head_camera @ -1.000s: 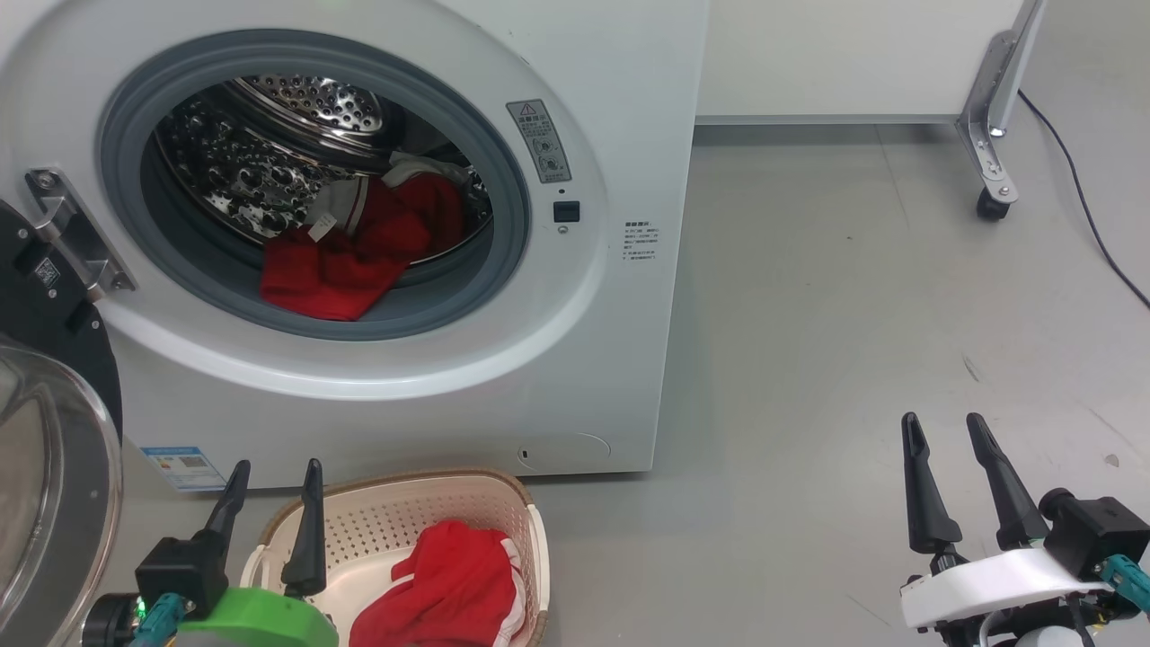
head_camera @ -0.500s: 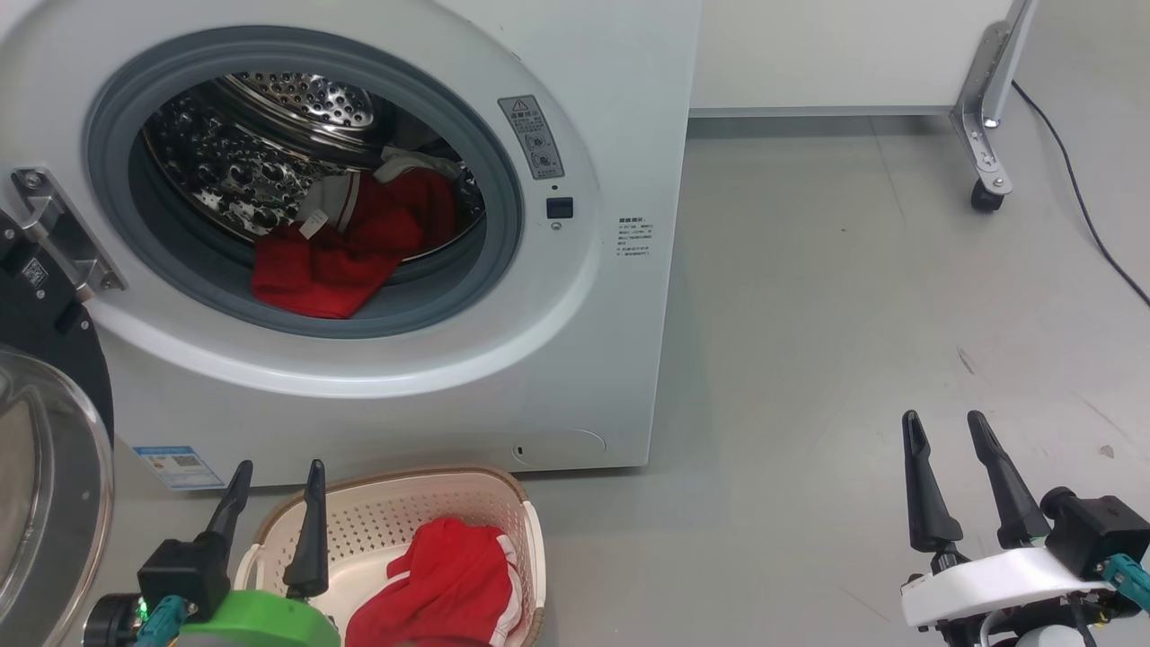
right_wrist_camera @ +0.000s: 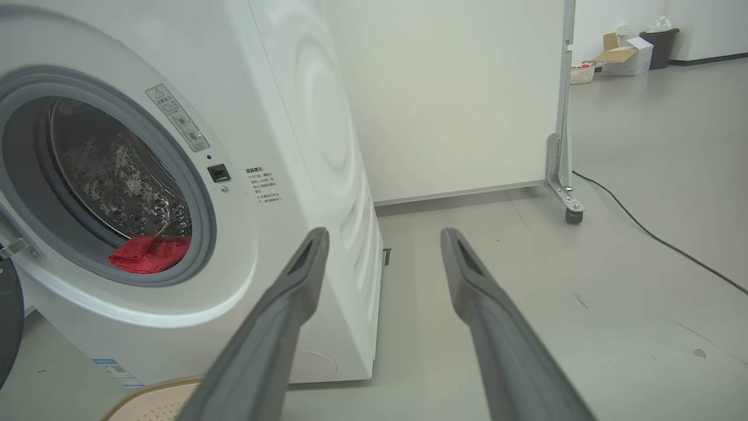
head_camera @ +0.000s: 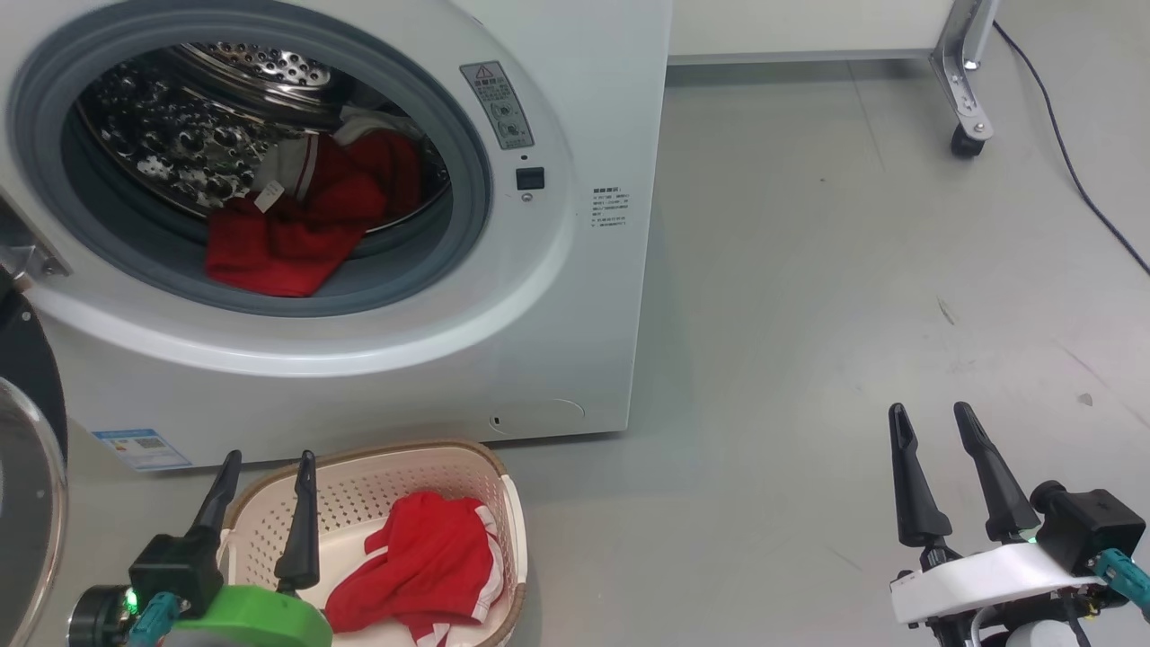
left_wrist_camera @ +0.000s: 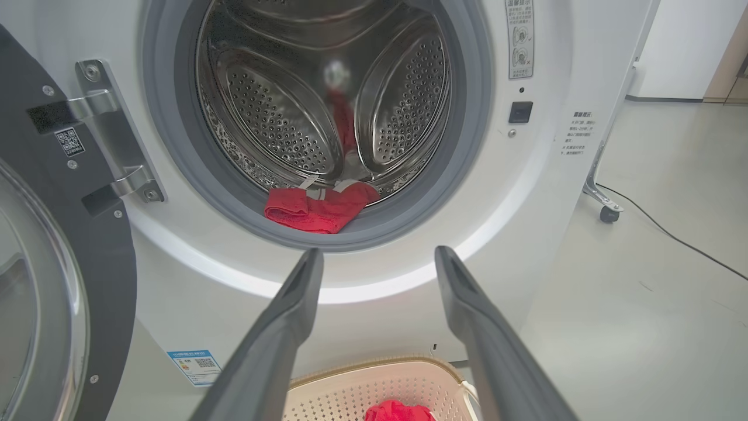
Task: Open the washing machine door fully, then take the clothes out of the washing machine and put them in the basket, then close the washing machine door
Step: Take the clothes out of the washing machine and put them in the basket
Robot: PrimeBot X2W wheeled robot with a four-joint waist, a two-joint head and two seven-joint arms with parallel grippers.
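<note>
The white washing machine [head_camera: 575, 296] stands with its round door [head_camera: 22, 449] swung open at the far left. Red clothes [head_camera: 287, 229] with white trim lie at the drum's front lip, over the grey gasket; the left wrist view shows these clothes [left_wrist_camera: 318, 207] too. The cream basket [head_camera: 431, 458] sits on the floor before the machine with a red garment [head_camera: 418, 566] in it. My left gripper [head_camera: 267, 463] hovers open over the basket's left rim, empty. My right gripper [head_camera: 930, 415] stands open and empty over bare floor at the lower right.
A white partition on a metal leg with a caster [head_camera: 966, 144] stands behind the machine at the right. A black cable [head_camera: 1078, 180] runs along the grey floor [head_camera: 809, 314]. Boxes and a bin [right_wrist_camera: 657, 38] sit far off.
The whole head view has shifted to the left and up, so the camera has moved. Both grippers stay open and the clothes lie as before.
</note>
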